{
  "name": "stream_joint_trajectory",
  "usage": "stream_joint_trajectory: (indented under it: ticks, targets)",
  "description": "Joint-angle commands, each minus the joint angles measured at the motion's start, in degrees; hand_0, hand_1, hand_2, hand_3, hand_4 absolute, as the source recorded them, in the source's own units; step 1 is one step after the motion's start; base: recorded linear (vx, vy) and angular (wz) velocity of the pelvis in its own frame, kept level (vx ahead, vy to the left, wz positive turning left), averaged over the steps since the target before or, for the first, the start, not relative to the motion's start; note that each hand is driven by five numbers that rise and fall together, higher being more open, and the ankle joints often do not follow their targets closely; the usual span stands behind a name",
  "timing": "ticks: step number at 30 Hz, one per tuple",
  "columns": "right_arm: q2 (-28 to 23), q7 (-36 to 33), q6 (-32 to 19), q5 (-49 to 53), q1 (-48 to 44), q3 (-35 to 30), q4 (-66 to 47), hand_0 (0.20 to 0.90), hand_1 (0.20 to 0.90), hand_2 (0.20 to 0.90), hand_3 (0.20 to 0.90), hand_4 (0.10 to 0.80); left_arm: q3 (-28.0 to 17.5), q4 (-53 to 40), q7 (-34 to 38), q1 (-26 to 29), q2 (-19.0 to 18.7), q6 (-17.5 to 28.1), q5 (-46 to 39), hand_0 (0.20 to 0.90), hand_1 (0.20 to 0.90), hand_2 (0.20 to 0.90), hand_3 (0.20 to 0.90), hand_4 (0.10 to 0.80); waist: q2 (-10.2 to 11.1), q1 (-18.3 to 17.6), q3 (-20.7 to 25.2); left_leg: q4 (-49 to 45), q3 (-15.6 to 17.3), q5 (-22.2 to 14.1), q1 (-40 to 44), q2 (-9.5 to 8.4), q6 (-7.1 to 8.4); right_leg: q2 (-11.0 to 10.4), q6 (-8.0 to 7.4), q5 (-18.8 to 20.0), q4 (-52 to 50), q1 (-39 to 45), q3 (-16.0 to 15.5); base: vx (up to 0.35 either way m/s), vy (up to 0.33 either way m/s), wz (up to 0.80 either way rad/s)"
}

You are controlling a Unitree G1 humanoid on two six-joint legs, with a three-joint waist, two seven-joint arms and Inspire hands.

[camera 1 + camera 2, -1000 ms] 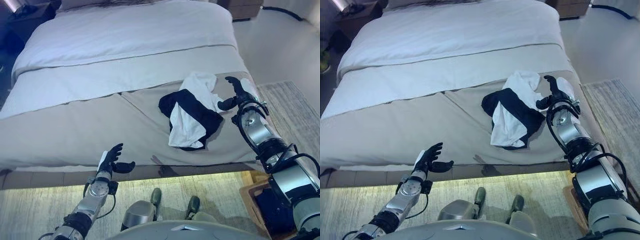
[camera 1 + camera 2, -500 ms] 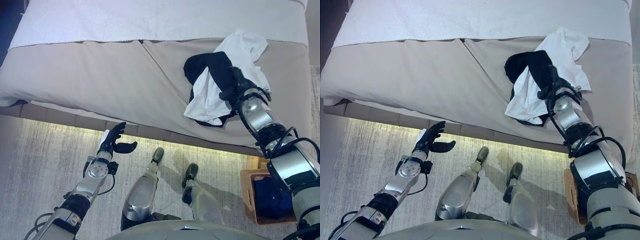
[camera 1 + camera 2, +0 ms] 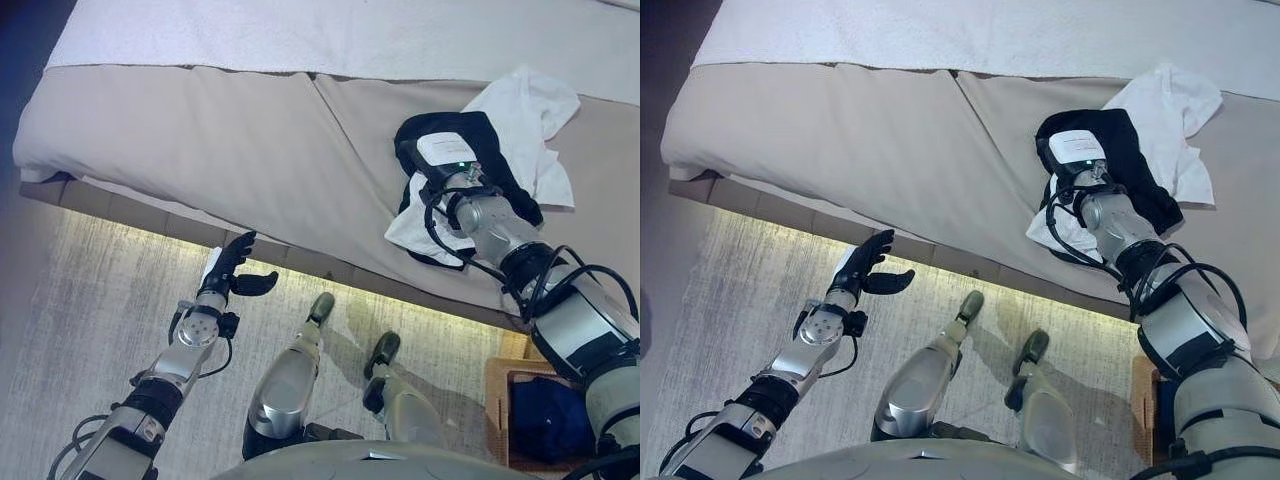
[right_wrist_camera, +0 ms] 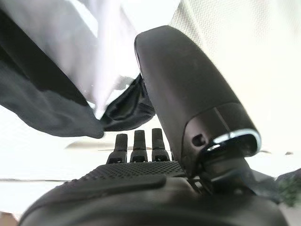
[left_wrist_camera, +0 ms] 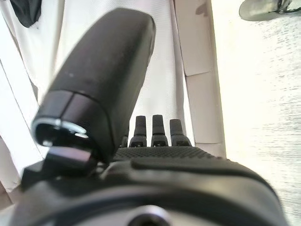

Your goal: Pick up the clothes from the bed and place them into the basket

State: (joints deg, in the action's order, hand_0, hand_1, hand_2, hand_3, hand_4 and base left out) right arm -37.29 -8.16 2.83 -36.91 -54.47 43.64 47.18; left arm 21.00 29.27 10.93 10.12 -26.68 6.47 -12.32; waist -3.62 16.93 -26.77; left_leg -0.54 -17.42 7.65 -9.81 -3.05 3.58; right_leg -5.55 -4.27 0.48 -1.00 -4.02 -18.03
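Observation:
A pile of clothes lies on the beige bed cover [image 3: 250, 140] near the bed's front edge: a black garment [image 3: 492, 145] and a white garment [image 3: 530, 105]. My right hand [image 3: 447, 152] hovers above the black garment, fingers straight. In the right wrist view the hand [image 4: 141, 179] is open, with black cloth [image 4: 42, 103] and white cloth [image 4: 103, 28] just past its fingertips. My left hand [image 3: 228, 278] is open and empty, held above the rug in front of the bed. It also shows in the left wrist view [image 5: 155, 165].
A brown basket [image 3: 498, 400] stands on the floor at the lower right, with a dark blue garment [image 3: 548, 420] in it. A striped rug [image 3: 90, 300] lies along the bed's front edge. White bedding [image 3: 300, 35] covers the far part of the bed.
The camera has tilted down and shifted. My right hand has moved from the right side of the pile to above the black garment. The left hand stays open before the bed.

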Motion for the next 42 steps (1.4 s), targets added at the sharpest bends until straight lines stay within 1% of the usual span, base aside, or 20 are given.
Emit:
stream_joint_trajectory:
  ticks: [1,2,3,9,10,18,20,23,27,30,33,37,42]
  targets:
    - [-3.52,-1.37,-0.23,-6.4,-9.64,5.25,-2.54,0.9,0.9,0.9,0.9,0.8,1.09,-7.24,1.05,-0.55,-3.77,3.6,-0.08,0.9,0.9,0.9,0.9,0.8,0.84,1.51,0.29,-6.12,3.9,-6.31,-2.46,-3.3,-3.93,-2.11,1.75,-2.92,-8.77,-3.5,0.6,-0.003,0.001,0.05]
    - [-3.15,0.13,-0.12,-8.9,-10.87,6.74,-1.54,0.9,0.9,0.9,0.9,0.8,1.19,-7.35,1.07,-0.38,-3.84,4.03,-0.22,0.9,0.9,0.9,0.9,0.8,0.59,1.96,-0.24,-6.7,3.63,-6.29,-3.35,-3.65,-4.1,-2.24,1.8,-3.14,-9.54,-4.4,0.34,-0.017,0.003,0.04]
    - [-2.88,1.72,1.4,-9.87,-11.4,7.58,-0.87,0.9,0.9,0.9,0.9,0.8,1.21,-7.98,1.12,-0.2,-4.02,4.02,-0.31,0.9,0.9,0.9,0.9,0.8,0.4,2.32,-0.86,-7.04,3.43,-6.15,-4.01,-3.88,-4.22,-2.33,1.82,-3.21,-10.07,-5.02,0.07,-0.024,-0.001,0.03]
    - [-1.39,7.47,5.38,-9.65,-12.84,8.92,5.08,0.9,0.9,0.9,0.9,0.8,1.1,-11.01,1.03,0.01,-5.19,3.24,-0.91,0.9,0.9,0.9,0.9,0.8,-0.08,3.44,-2.94,-7.71,3.1,-5.72,-5.92,-4.37,-4.68,-2.55,1.68,-3.23,-11.65,-7.17,-0.72,-0.007,-0.016,0.14]
    - [-1.06,9.65,6.6,-9.35,-12.95,9.03,7.14,0.9,0.9,0.9,0.9,0.8,1.22,-11.73,0.94,0.02,-5.58,2.95,-0.97,0.9,0.9,0.9,0.9,0.8,-0.07,3.59,-3.03,-7.8,3.34,-5.57,-6.92,-4.33,-4.83,-2.62,1.53,-3.01,-11.9,-8.26,-0.92,-0.009,-0.012,0.12]
    - [0.38,14.11,10.37,-10.48,-11.58,7.79,13.11,0.9,0.9,0.9,0.9,0.8,1.25,-12.81,1.84,0.15,-5.76,1.31,-0.83,0.9,0.9,0.9,0.9,0.8,0.65,3.31,-3.03,-6.12,4.37,-5.61,-6.25,-3.46,-5.12,-2.46,0.87,-1.84,-10.29,-8.14,-0.33,0.001,-0.003,0.03]
    - [0.16,14.24,10.36,-10.94,-11.12,7.51,13.18,0.9,0.9,0.9,0.9,0.8,1.16,-12.83,2.01,0.01,-5.58,1.22,-0.59,0.9,0.9,0.9,0.9,0.8,0.83,3.13,-3.03,-5.68,4.62,-5.64,-5.57,-3.31,-5.09,-2.42,0.8,-1.66,-9.67,-7.47,-0.08,0.023,0.008,-0.01]
    - [-0.54,14.01,10.55,-11.81,-9.82,6.87,12.39,0.9,0.9,0.9,0.9,0.8,0.77,-12.46,2.19,-0.11,-5.62,0.88,-0.69,0.9,0.9,0.9,0.9,0.8,1.68,2.44,-3.0,-4.53,5.32,-5.89,-2.97,-2.77,-4.91,-2.3,0.43,-1.19,-7.98,-4.99,0.89,0.044,0.01,-0.06]
    - [-1.99,14.79,10.2,-13.06,-7.16,6.44,8.94,0.9,0.9,0.9,0.9,0.8,-0.18,-11.99,2.17,-0.73,-5.35,0.33,-0.38,0.9,0.9,0.9,0.9,0.8,3.46,1.08,-0.93,-2.66,6.36,-6.03,-0.73,-1.79,-4.73,-1.92,-0.08,-0.23,-5.38,-2.96,2.2,0.055,0.016,-0.05]
    - [-3.14,15.21,9.58,-13.82,-5.66,5.88,6.68,0.9,0.9,0.9,0.9,0.8,-0.51,-11.68,2.32,-1.36,-5.18,0.34,-0.41,0.9,0.9,0.9,0.9,0.8,4.07,0.39,0.03,-2.0,7.11,-6.21,0.5,-1.28,-4.65,-1.81,-0.21,0.11,-4.42,-1.89,2.93,0.037,0.028,-0.22]
    - [-4.6,16.16,9.5,-13.8,-2.86,5.14,2.58,0.9,0.9,0.9,0.9,0.8,-1.42,-11.73,2.84,-2.36,-4.87,-0.48,-0.05,0.9,0.9,0.9,0.9,0.8,5.18,-0.69,1.75,-1.21,8.17,-6.52,2.42,-0.55,-4.59,-1.59,-0.5,0.51,-3.33,-0.28,4.09,0.052,0.017,-0.15]
    - [-5.43,17.02,9.0,-14.43,-0.09,3.73,0.55,0.9,0.9,0.9,0.9,0.8,-2.26,-11.34,3.36,-3.09,-4.65,-1.0,0.13,0.9,0.9,0.9,0.9,0.8,6.05,-1.54,3.15,-0.78,8.99,-6.71,3.76,-0.02,-4.57,-1.25,-0.58,0.65,-2.93,0.73,5.05,0.039,0.002,-0.16]
    - [-5.56,17.51,8.17,-13.94,0.93,3.04,0.88,0.9,0.9,0.9,0.9,0.8,-2.88,-11.33,3.46,-3.19,-4.54,-1.29,0.59,0.9,0.9,0.9,0.9,0.8,6.55,-1.62,3.61,-0.32,9.36,-6.65,4.56,0.35,-4.45,-0.92,-0.45,0.68,-2.6,1.51,5.0,0.018,-0.024,-0.14]
